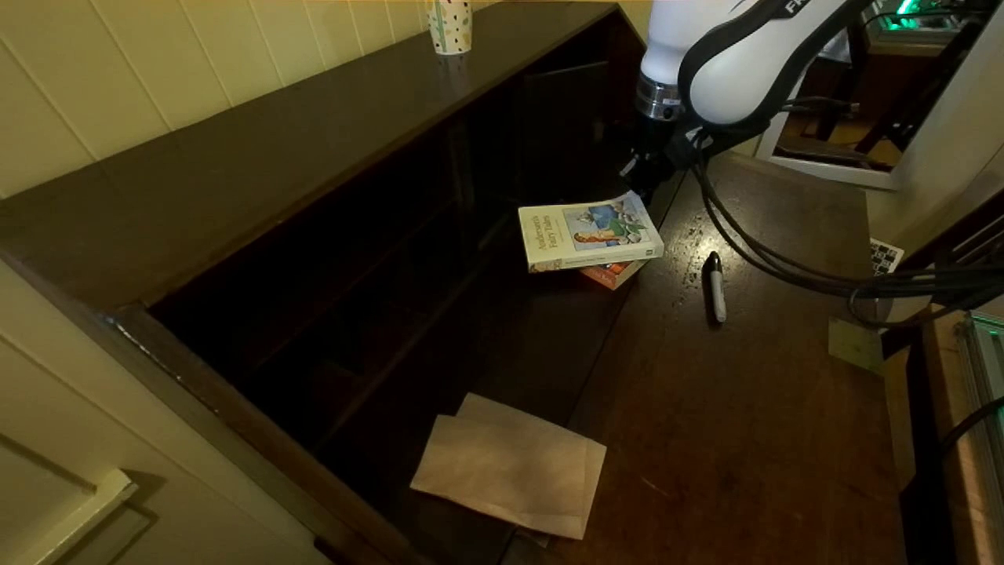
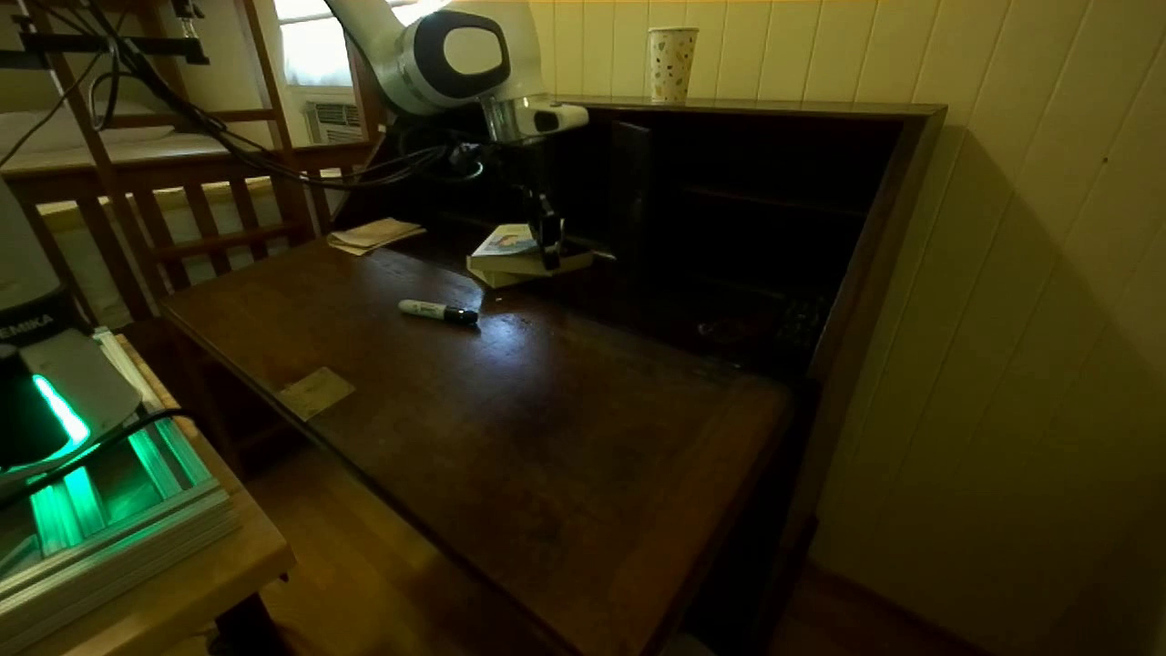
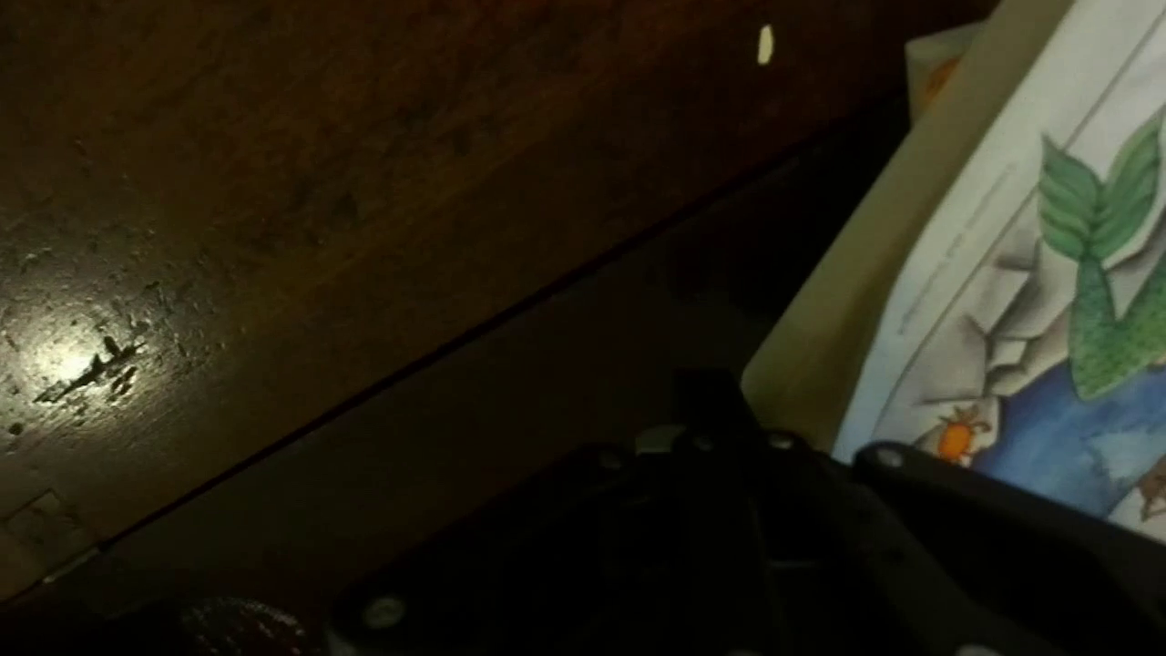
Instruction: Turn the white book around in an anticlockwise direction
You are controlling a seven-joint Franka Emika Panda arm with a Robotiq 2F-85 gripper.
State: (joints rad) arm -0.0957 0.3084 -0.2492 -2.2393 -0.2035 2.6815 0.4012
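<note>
Your gripper [image 3: 709, 401] is closed, jaws together, pointing down just beside a corner of the white book [image 1: 592, 227]; you can't tell from these views whether it touches the page edges. The book lies picture side up on a second book [image 1: 616, 275], whose orange cover juts out beneath, on your dark desk [image 1: 745, 439]. Near them you have a black-capped marker [image 1: 716, 290]; pale paper sheets [image 1: 510, 467] lie well apart, and a speckled cup [image 2: 672, 64] stands on the desk's upper ledge [image 1: 314, 133].

Arm [image 1: 733, 86] bent, wrist [image 1: 659, 98] pointing down; jaws closed together, tips lowermost.
</note>
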